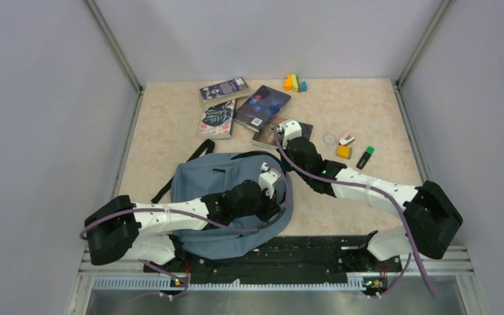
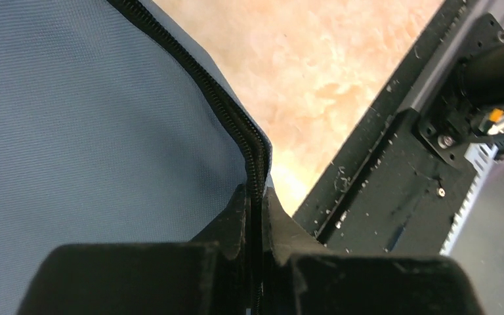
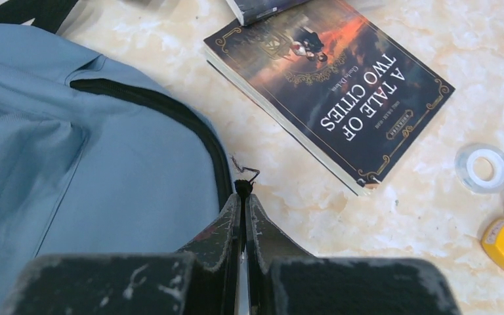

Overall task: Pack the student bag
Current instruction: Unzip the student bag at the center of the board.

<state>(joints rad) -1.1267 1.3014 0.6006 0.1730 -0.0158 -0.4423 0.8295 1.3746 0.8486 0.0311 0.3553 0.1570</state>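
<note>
The student bag [image 1: 216, 190], dusty blue with dark zippers and black straps, lies flat at the near middle of the table. My left gripper [image 1: 277, 190] is at its right edge. In the left wrist view this gripper [image 2: 256, 190] is shut on the bag's black zipper seam [image 2: 233, 118], with blue fabric [image 2: 92, 131] to the left. My right gripper [image 1: 279, 149] is at the bag's far right corner. In the right wrist view it [image 3: 243, 195] is shut on a small black zipper pull [image 3: 243, 185] partway along the bag's zipper [image 3: 170, 111].
"A Tale of Two Cities" [image 3: 341, 85] lies just beyond the right gripper. Three more books [image 1: 223, 90] [image 1: 216, 119] [image 1: 262, 105] lie behind. Coloured blocks [image 1: 294, 83], a tape ring [image 1: 329, 138], a yellow piece [image 1: 344, 151] and a marker [image 1: 365, 157] sit to the right. The black base rail [image 2: 394, 197] is close.
</note>
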